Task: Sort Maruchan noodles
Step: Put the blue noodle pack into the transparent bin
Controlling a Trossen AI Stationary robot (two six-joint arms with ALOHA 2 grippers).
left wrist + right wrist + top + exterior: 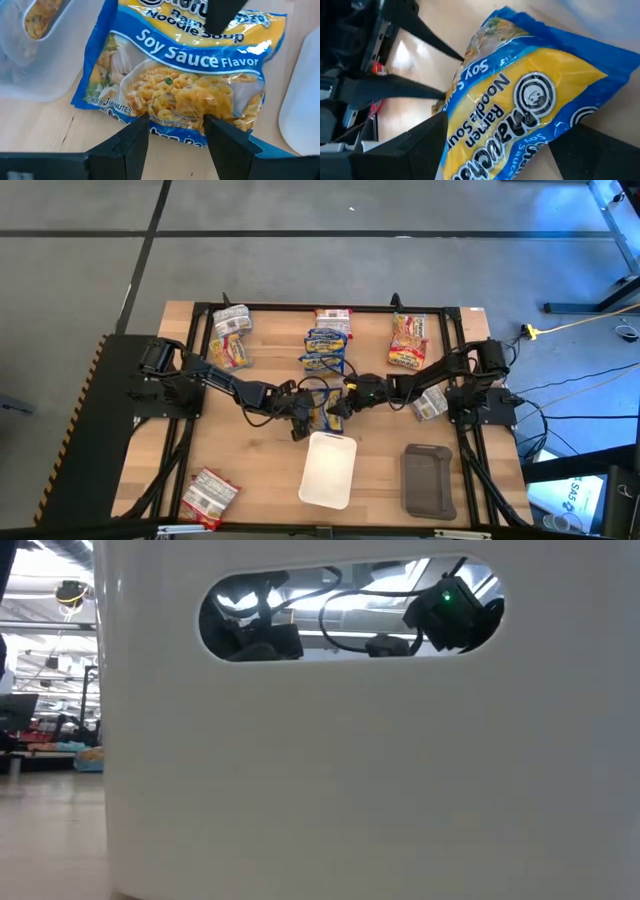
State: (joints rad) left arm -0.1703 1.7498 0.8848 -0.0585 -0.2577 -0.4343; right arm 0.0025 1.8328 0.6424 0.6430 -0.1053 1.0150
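A blue-yellow soy sauce noodle packet (pixel 324 416) sits at the table's middle between my two grippers. My left gripper (pixel 177 134) comes from the table's left and is open at the packet's end nearest it. My right gripper (pixel 505 150) comes from the right. It is open, with its fingers on either side of the packet's (pixel 520 105) other end. Other Maruchan packets lie flat on the wood: silver ones (pixel 232 320) (pixel 333 317), red-orange ones (pixel 228 352) (pixel 408 340), and a blue-yellow pile (pixel 325 350). My left gripper has the packet's printed lower edge (pixel 175 129) between its two fingers, near the middle of that edge. The fingers (pixel 132 142) slant down from the table's left and lie across the edge. The film wrinkles toward the fingers. Whether the packet is clear of the wood I cannot tell.
A white tray (pixel 328 470) stands just nearer than the grippers and fills the low view (pixel 350 770). A dark grey tray (pixel 428 480) lies to its right. One silver packet (pixel 430 405) lies by the right arm, and another packet (pixel 208 495) lies at the near left corner.
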